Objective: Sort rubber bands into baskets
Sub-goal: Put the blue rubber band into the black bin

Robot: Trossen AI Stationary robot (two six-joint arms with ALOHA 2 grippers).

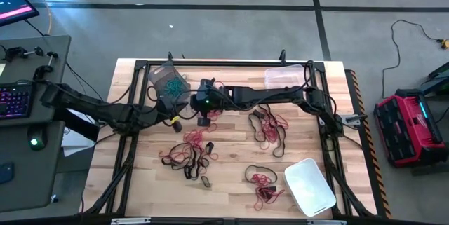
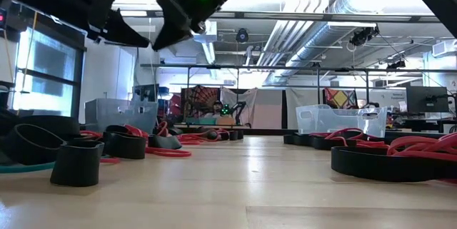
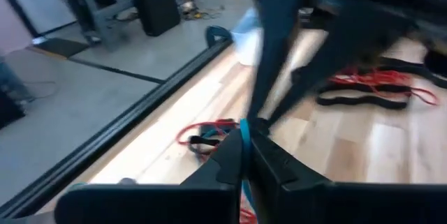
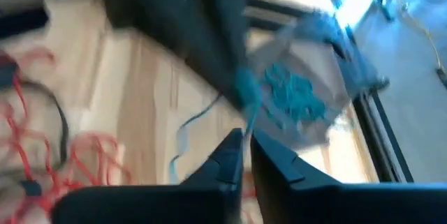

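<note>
I am pinching a teal band [image 3: 244, 140] in the left gripper [image 3: 246, 155] beside the grey basket [image 1: 167, 78]; right gripper [image 4: 244, 147] nearly closed, seemingly sharing it; lift gently.

Both arms reach mid-table — left gripper [image 3: 244, 155] fingers pinched together.

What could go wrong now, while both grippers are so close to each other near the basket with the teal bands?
1. The left gripper is shut on a teal rubber band that also runs to the right gripper; pulled between them, it may snap free and land outside the grey basket.
2. Both grippers crowd one spot beside that basket, so the arms may collide.
3. Loose red bands lie right below and may get dragged.
</note>
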